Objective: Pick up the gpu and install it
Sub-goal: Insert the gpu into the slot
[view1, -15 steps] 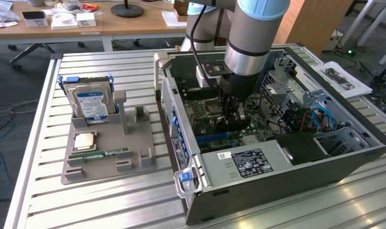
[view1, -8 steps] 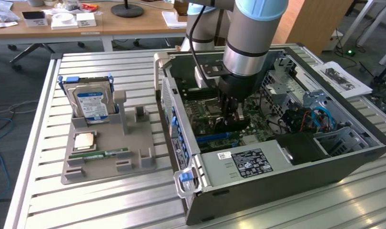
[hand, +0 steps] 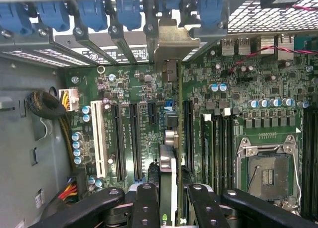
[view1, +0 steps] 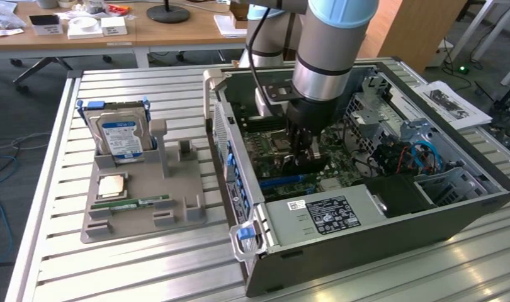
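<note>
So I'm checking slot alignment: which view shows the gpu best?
The wrist view: the gpu runs edge-on between the fingers above the motherboard slots. In the exterior view the gripper hides most of it.

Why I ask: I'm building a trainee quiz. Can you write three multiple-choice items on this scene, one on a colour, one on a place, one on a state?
1. The hard drive upright in the tray has a label of which colours?
A. blue and white
B. red and black
C. yellow

2. Where is the hand?
A. over the tray
B. inside the case, above the motherboard
C. over the hard drive

3. What state is the gpu in?
A. lying in the tray
B. leaning on the hard drive
C. gripped edge-on between the fingers

Key: 1 A, the label faces the exterior view. 2 B, the hand stands between the case's walls. 3 C, the wrist view shows the gpu clamped from both sides.
</note>
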`<action>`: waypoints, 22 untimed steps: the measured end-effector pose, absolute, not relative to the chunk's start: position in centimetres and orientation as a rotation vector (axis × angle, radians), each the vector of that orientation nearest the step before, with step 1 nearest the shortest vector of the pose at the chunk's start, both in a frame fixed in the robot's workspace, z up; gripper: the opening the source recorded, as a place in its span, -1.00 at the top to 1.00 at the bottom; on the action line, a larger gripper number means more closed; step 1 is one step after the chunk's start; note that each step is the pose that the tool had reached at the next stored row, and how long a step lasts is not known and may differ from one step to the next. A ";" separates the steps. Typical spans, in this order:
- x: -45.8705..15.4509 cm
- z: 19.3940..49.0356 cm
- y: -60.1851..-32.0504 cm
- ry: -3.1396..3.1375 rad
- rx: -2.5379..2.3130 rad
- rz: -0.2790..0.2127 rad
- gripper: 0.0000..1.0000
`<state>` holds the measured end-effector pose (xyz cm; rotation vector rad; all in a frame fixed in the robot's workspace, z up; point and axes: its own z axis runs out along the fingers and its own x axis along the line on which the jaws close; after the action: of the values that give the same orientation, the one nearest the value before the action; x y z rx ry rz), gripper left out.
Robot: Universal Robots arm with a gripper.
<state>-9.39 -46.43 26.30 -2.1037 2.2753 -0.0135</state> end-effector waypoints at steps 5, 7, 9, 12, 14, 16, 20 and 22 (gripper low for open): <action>-9.6 26.0 -46.4 2.275 -2.104 -0.014 0.47; -9.6 26.0 -46.4 2.275 -2.104 -0.014 0.47; -9.6 26.0 -46.4 2.275 -2.104 -0.014 0.47; -9.6 25.9 -46.4 2.275 -2.103 -0.014 0.47; -9.6 25.9 -46.4 2.275 -2.104 -0.014 0.47; -9.6 25.9 -46.4 2.275 -2.103 -0.014 0.47; -9.7 25.9 -46.4 2.275 -2.104 -0.014 0.47; -9.7 25.9 -46.4 2.275 -2.104 -0.014 0.47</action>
<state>-9.74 -46.44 25.88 -2.1037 2.2749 -0.0142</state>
